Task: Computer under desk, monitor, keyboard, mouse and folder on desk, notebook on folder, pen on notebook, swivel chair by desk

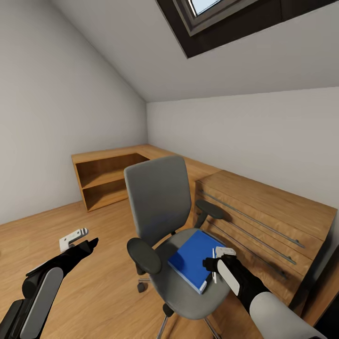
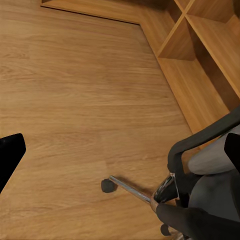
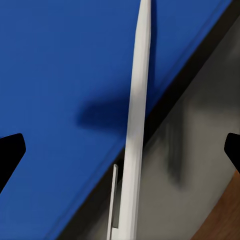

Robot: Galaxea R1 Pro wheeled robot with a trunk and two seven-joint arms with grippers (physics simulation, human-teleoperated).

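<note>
Right claw (image 1: 217, 260) hovers low over the swivel chair (image 1: 162, 221), at the seat's edge nearest the wooden drawer unit (image 1: 263, 221). Its fingers stand wide apart, gripping nothing. In the right wrist view the two dark fingertips (image 3: 10, 155) sit at the frame's opposite edges.

Between those fingertips lies the white pen (image 3: 136, 125), long and slim, resting across the blue folder (image 3: 65, 90) and running past the folder's edge onto the grey seat cushion. The folder lies flat on the seat, directly beneath and ahead of the right claw.

Left claw (image 1: 81, 241) is held out over bare wood floor (image 2: 75, 90), well apart from the chair and on its far side from the right claw. Fingers spread, empty. Left wrist view: chair armrest (image 2: 200, 137), one caster (image 2: 107, 186), open wooden shelf (image 2: 200, 45) beyond.
</note>
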